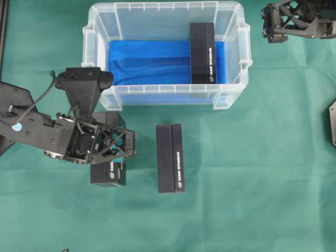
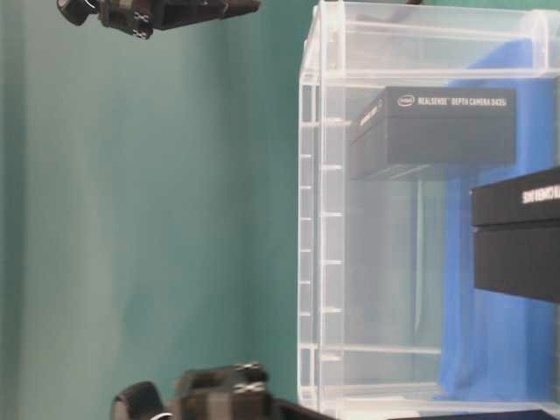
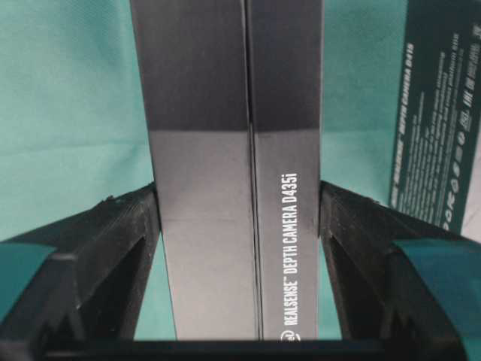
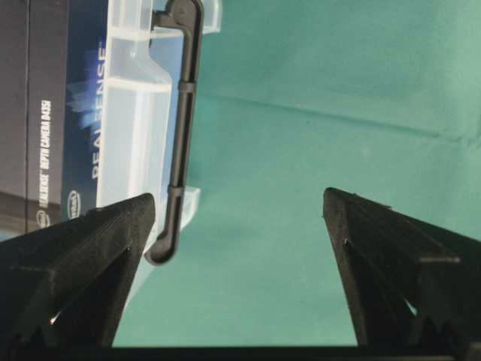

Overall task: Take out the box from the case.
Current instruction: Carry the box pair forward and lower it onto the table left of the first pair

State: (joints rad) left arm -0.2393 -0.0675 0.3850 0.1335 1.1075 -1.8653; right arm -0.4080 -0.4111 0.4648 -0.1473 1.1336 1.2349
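The case (image 1: 98,39) is a clear plastic bin with a blue lining, at the top middle of the table. One black box (image 1: 202,52) lies inside it by the right wall, also seen through the clear wall (image 2: 437,131). A second black box (image 1: 108,176) is outside, below the case's left corner. My left gripper (image 1: 110,147) is shut on it, and its sides touch both fingers (image 3: 239,192). My right gripper (image 1: 273,26) hangs open beyond the case's right end, with only green cloth between its fingers (image 4: 239,197).
A third black box (image 1: 170,157) lies on the green cloth in front of the case, just right of the held one (image 3: 440,113). The case's dark handle (image 4: 180,128) sits close to my right gripper's left finger. A dark fixture (image 1: 333,123) is at the right edge.
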